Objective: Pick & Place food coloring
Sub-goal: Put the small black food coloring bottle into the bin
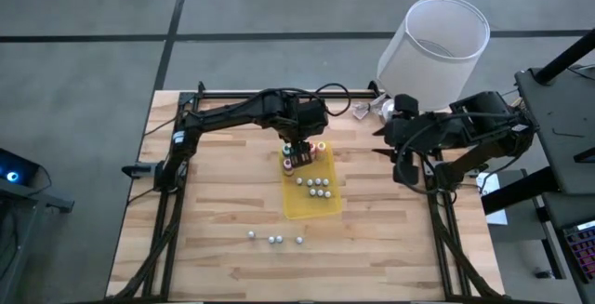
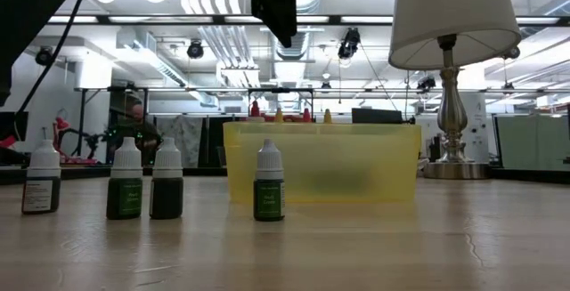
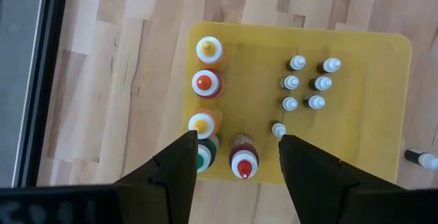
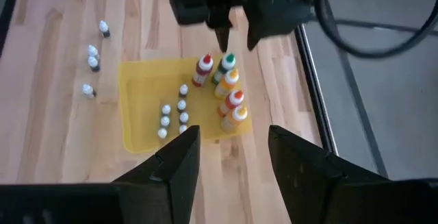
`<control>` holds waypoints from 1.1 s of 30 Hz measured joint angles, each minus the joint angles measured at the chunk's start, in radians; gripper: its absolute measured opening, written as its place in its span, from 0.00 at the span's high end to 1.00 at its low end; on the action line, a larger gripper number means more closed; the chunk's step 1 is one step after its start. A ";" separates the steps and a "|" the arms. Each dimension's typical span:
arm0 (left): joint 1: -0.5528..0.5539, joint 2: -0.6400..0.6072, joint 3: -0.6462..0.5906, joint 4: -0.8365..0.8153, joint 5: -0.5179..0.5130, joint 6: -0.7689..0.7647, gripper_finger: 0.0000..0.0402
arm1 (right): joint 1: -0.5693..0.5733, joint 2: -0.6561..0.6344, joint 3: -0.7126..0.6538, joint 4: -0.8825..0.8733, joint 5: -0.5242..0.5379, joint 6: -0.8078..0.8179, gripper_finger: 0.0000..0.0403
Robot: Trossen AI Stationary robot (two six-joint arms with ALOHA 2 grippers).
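The left hand [image 3: 236,166] hangs open above the far end of the yellow tray [image 1: 327,202], near the middle of the counter [image 1: 223,192]. Its two fingers are spread with nothing between them.

The food coloring [image 3: 208,83] stands inside that tray: five upright squeeze bottles with yellow, red, yellow, green and red tips. Three form a line along one side and two close the corner at the end the hand covers. In the left wrist view the red-tipped bottle [image 3: 243,161] sits almost squarely in the gap between the fingers, with the green-tipped one [image 3: 204,157] just beside one finger.

The coming move turns on this: each bottle's long axis is vertical and the hand is tilted somewhat off it, so the approach is not quite a plain drop. The neighbours stand nearly touching, which could crowd a finger.

Small white-capped dropper bottles [image 3: 306,83] stand in a cluster in the tray, across and just below its centre in the high view. More stand loose on the counter at its 6 to 7 o'clock (not the squeeze bottles).

The right hand [image 4: 229,166] waits open and empty at the counter's 3 o'clock edge, beneath a white lampshade [image 1: 432,48]. The left arm is much the nearer.
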 joint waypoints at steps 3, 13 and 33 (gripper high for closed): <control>0.000 0.000 0.000 0.000 0.000 0.000 0.56 | 0.000 0.000 0.000 0.034 0.005 -0.040 0.59; 0.001 0.000 0.000 0.000 0.000 0.004 0.56 | 0.000 -0.118 0.000 0.053 0.016 -0.001 0.59; 0.000 0.000 0.000 0.011 0.000 -0.025 0.56 | -0.019 -0.318 -0.168 0.301 -0.064 -0.189 0.59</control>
